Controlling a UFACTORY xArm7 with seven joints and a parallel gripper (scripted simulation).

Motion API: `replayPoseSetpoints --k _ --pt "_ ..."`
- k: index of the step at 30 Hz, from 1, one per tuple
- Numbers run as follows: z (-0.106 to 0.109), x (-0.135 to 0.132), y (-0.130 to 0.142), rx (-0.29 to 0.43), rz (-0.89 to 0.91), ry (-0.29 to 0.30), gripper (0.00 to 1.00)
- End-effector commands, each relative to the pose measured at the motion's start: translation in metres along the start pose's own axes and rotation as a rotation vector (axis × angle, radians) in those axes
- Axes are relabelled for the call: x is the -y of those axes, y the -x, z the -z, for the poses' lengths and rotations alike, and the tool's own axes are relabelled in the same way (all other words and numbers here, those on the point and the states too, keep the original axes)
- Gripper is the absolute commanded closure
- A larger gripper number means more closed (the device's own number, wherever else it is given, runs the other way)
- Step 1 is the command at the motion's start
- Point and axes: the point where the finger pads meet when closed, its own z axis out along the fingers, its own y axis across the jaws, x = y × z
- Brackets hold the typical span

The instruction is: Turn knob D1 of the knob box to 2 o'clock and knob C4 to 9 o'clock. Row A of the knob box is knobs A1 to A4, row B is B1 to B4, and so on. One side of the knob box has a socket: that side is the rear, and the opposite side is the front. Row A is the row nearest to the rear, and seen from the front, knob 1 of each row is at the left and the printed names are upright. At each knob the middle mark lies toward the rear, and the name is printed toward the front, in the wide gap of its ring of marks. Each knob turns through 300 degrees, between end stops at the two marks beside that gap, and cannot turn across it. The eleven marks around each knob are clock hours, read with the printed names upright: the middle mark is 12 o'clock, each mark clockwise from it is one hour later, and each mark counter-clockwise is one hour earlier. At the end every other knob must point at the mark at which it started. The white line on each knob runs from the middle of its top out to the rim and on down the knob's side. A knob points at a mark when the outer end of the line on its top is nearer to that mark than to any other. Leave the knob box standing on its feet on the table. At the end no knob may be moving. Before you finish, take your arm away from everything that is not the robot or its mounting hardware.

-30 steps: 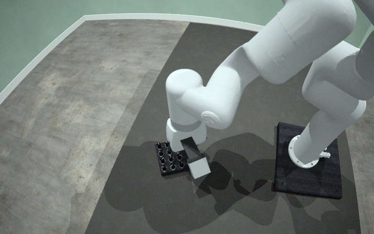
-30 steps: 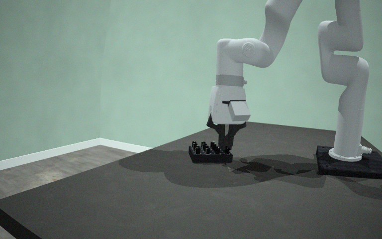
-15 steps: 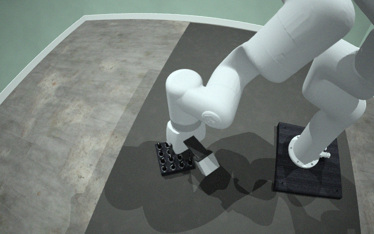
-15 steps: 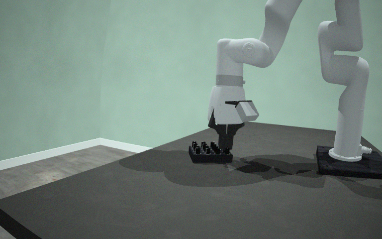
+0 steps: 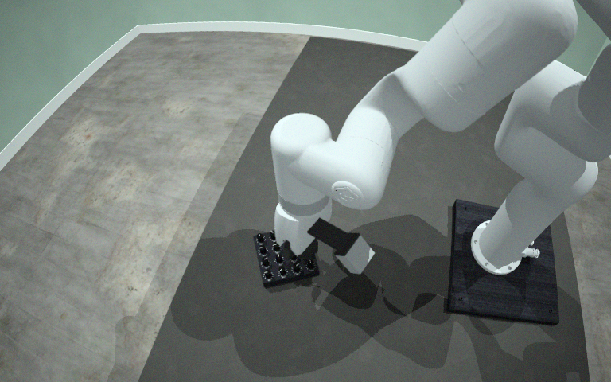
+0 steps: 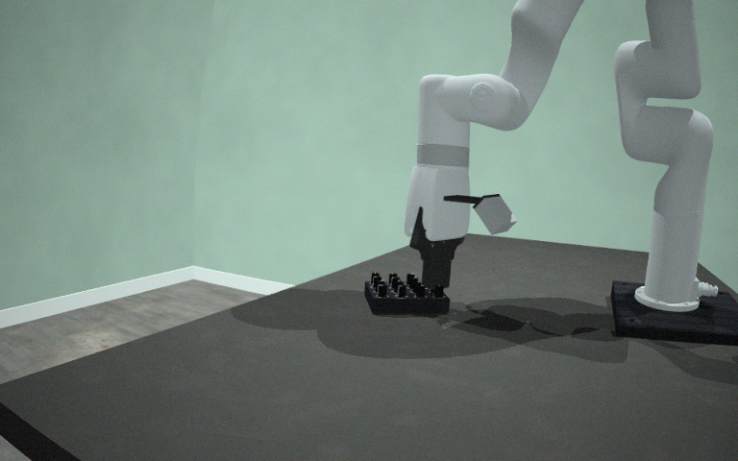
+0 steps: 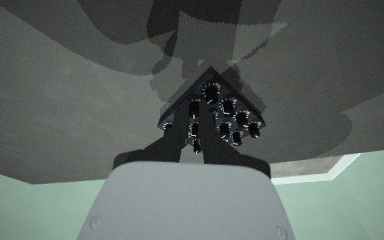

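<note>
Black cylindrical knobs crowd close around the tips of the black-fingered gripper, leaving only narrow lanes for sideways passage. Just below lies the dark rectangular knob box. Beside the gripper's upper body, a pale angular block juts out above knob height, with air beneath it. The white jointed arm fills the space directly overhead.
</note>
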Motion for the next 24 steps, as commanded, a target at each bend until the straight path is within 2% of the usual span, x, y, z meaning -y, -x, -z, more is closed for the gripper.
replayPoseSetpoints --k 1,10,12,24 --pt "0.0009 -0.0007 0.0011 0.0 0.12 0.007 0.92" --pt "0.0009 -0.0007 0.0011 0.0 0.357 0.007 0.92" --pt "0.0009 -0.0007 0.0011 0.0 0.357 0.007 0.92" --pt "0.0009 -0.0007 0.001 0.001 0.619 0.007 0.92"
